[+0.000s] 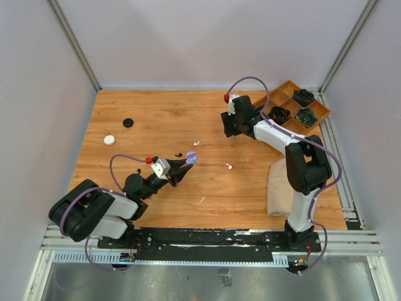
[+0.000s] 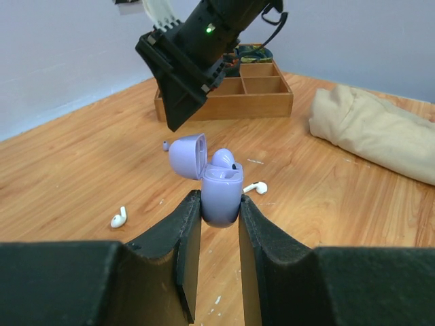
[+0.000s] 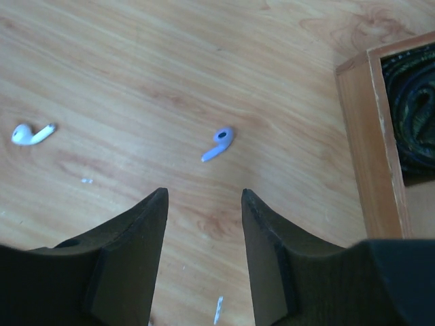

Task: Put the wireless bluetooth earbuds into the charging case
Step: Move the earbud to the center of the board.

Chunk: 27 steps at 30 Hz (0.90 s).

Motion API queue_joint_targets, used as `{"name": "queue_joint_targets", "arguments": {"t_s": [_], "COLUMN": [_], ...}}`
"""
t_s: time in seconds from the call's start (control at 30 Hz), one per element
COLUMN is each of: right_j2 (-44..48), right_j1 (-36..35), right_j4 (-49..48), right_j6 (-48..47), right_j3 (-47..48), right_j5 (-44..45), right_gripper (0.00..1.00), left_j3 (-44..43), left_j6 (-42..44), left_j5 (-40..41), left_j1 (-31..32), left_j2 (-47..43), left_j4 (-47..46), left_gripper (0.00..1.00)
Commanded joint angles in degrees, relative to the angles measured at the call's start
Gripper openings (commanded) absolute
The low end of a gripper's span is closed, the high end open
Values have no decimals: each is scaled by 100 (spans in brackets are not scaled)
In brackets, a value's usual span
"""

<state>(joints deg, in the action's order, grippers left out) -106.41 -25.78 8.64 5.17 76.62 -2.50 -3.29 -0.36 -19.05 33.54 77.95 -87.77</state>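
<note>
Between the left fingers [image 2: 187,231] a lavender charging case [image 2: 222,197] is clamped, lid raised, with one lavender earbud [image 2: 223,159] seated inside. The right fingers [image 3: 146,231] are held apart, empty, over the tabletop [image 3: 136,68], where a second lavender earbud [image 3: 219,142] lies just ahead and a white earbud [image 3: 30,134] farther off.

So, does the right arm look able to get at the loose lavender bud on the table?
Probably yes. The right gripper hangs with jaws apart and empty, and the lavender bud lies on bare table just ahead of it. The tray and white bud sit well aside.
</note>
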Motion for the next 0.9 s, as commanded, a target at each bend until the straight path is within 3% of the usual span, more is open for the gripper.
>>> {"name": "queue_joint_targets", "arguments": {"t_s": [0.0, 0.53, 0.87], "right_j2": [-533, -1863, -1883], "right_j1": [278, 424, 420], "right_j4": [77, 227, 831], "right_j6": [173, 291, 288], "right_j3": [485, 1472, 1507], "right_j5": [43, -391, -440], "right_gripper": [47, 37, 24], "left_j3": [39, 21, 39], "left_j6": [147, 166, 202], "left_j5": [50, -20, -19], "left_j1": [-18, -22, -16], "left_j2": [72, 124, 79], "left_j4": [-1441, -1445, -1435], "left_gripper": [0, 0, 0]}}
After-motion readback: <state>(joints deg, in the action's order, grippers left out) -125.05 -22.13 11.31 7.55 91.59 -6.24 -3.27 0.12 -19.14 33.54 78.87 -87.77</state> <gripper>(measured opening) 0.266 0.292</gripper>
